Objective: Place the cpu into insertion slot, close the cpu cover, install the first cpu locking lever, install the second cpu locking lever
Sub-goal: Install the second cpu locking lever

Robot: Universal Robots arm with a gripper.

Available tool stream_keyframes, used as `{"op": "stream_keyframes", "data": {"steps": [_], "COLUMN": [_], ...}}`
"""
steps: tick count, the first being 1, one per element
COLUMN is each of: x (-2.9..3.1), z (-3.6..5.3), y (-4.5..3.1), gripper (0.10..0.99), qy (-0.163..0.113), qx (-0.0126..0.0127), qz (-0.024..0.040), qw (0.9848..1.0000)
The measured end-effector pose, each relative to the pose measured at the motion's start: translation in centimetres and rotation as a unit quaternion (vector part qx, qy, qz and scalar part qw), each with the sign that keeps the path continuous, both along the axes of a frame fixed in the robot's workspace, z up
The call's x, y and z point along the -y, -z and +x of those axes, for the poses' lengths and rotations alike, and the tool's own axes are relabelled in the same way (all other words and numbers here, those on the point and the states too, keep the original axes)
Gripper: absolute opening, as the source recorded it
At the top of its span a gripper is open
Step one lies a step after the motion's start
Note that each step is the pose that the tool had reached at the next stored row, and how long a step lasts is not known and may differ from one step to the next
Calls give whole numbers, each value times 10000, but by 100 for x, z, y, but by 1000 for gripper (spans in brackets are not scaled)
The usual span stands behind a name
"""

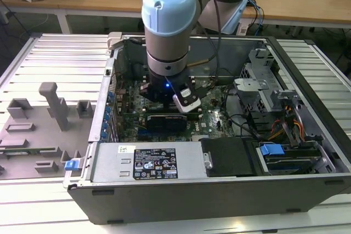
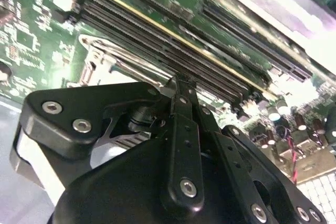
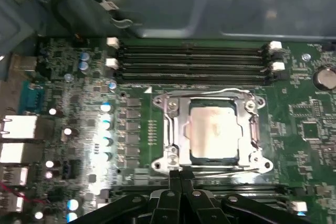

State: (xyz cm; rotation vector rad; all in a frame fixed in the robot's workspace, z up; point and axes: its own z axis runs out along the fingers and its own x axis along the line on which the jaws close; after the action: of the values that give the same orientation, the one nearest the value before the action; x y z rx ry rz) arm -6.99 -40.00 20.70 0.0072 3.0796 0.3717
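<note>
In the first wrist view the cpu (image 3: 212,132) lies flat in the insertion slot (image 3: 160,164), its silver top showing through the window of the cpu cover (image 3: 176,129). The cover lies down flat over it. Thin wire levers run along the slot's far side (image 3: 210,92) and its near side (image 3: 226,170). My gripper (image 3: 179,170) is shut, its black fingertips pressed together right at the slot's near edge beside the near lever. The second wrist view shows the same shut gripper (image 2: 176,80) over a corner of the metal socket frame (image 2: 100,61).
Long black memory slots (image 3: 194,59) flank the socket on both sides. A coin battery (image 3: 325,77) and a black cable loop (image 3: 79,3) sit nearby. The arm's wrist (image 1: 167,36) hangs inside the open computer case (image 1: 109,69), between a power supply (image 1: 148,163) and a drive cage (image 1: 263,86).
</note>
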Motion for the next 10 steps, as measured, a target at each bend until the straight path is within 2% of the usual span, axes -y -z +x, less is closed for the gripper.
{"op": "stream_keyframes", "data": {"steps": [3, 5, 6, 8, 10], "x": [-11, -102, -128, -200, -239], "z": [78, 105, 110, 129, 169], "y": [0, 0, 0, 0, 0], "gripper": [106, 106, 106, 106, 106], "qy": [11, 11, 11, 11, 11], "qx": [-3, -3, -3, -3, -4], "qz": [-17, -46, -56, -112, -212], "qw": [10000, 10000, 10000, 9999, 9998]}}
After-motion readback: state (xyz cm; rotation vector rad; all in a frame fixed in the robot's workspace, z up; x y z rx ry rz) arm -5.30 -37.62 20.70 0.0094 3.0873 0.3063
